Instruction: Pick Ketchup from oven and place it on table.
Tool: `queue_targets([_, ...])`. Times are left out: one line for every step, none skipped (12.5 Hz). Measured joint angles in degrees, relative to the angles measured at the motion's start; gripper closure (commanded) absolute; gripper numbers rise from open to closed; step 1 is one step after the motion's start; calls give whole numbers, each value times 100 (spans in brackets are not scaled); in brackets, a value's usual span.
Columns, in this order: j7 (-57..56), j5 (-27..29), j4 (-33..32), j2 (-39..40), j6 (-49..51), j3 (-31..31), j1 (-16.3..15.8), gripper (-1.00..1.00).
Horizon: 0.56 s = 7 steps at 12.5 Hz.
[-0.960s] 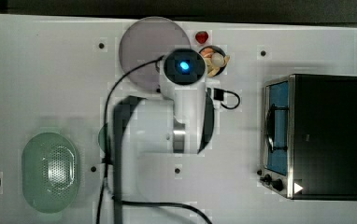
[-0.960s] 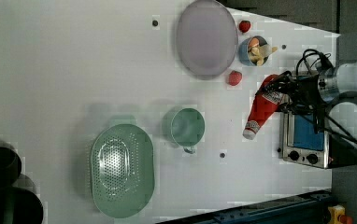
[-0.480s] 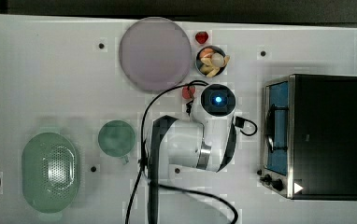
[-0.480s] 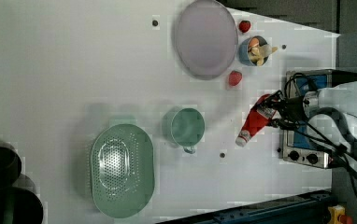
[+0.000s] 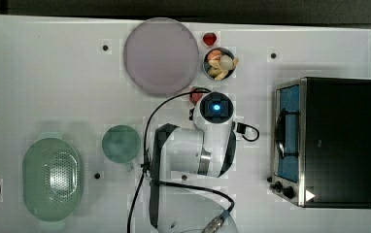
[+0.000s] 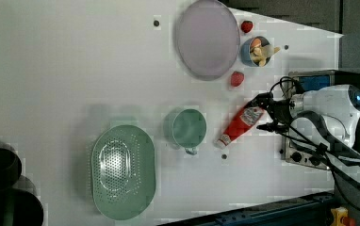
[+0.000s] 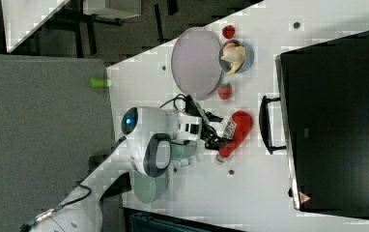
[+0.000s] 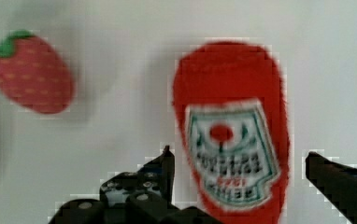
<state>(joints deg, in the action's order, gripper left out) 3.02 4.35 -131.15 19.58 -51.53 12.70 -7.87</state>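
I see the white table (image 5: 38, 73) with the black oven (image 5: 327, 141) at the top view's right. The red Ketchup (image 6: 239, 126), white-capped and labelled, lies flat on the table between the green mug (image 6: 186, 129) and the oven, near a strawberry (image 8: 29, 72). My arm bends low over it; the gripper (image 8: 239, 163) stands spread, fingers (image 8: 165, 163) clear of the bottle. A second ago it held the bottle tilted, higher.

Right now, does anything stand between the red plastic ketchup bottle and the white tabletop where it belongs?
Nothing visible does. The red ketchup bottle already lies on its side on the white tabletop, outside the black toaster oven, with the open gripper straddling it.
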Motion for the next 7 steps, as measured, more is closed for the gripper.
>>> queue_targets([-3,15,34,-126,90,-41,-47,-100])
queue_targets([6,-33,34,-387,159,-57,-116,-100])
queue_targets([32,-61,56,-736,257,-73,-182,-100])
queue_targets([35,-139,168,-1109,495,-127,-212,-100])
queue_targets([35,-140,369,-1492,901,-140,-254,-100])
queue_targets([35,-85,638,-1838,1169,-121,-301,-100])
queue_targets([35,37,985,-2116,1432,-115,-301,-100])
